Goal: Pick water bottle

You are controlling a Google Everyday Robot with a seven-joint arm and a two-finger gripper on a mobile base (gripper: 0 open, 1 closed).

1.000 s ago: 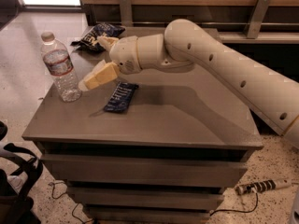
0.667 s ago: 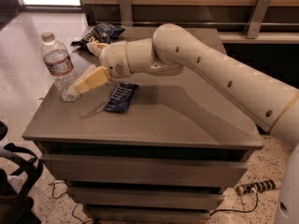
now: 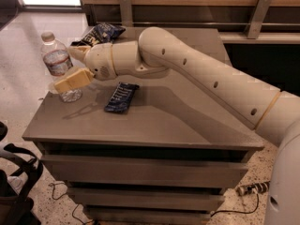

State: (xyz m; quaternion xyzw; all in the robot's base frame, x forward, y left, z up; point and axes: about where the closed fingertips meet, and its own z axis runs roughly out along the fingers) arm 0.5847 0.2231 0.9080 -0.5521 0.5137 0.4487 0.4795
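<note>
One arm stretches across the bench from the view's right side, forearm sloping down, wrist level. I see the gripper at the water bottle, which stands upright near the bench's left edge. Its fingers are spread, one before the bottle, one behind; contact I cannot tell. A dark snack packet lies beneath the wrist
</note>
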